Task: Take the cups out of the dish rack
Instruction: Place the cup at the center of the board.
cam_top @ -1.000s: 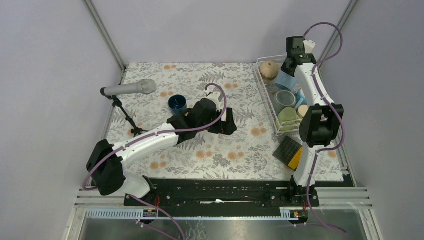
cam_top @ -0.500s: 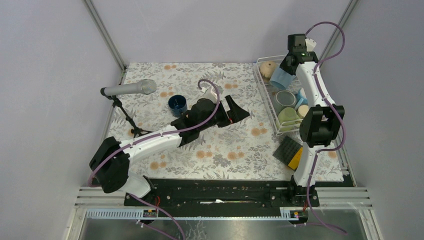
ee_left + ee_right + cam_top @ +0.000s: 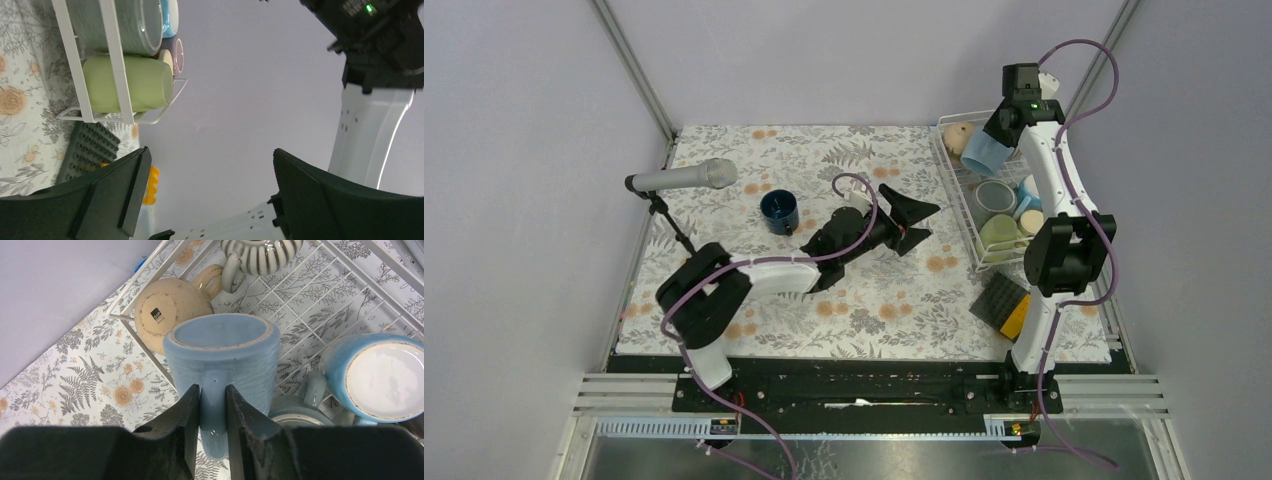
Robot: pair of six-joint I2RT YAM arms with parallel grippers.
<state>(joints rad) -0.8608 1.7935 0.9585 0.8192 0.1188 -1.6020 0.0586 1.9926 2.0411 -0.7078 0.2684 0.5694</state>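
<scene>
Light-blue cup (image 3: 220, 355) — handle clamped by outstretched right arm's end effector (image 3: 212, 390).

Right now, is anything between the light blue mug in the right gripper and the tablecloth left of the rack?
The left gripper, open, hovers just left of the dish rack, in that path. The light blue mug looks to be above the rim.

Plain pale grey walls (image 3: 844, 60) enclose a fern-and-flower tablecloth (image 3: 864, 310); aluminium posts (image 3: 633, 70) rise at the back corners.
</scene>
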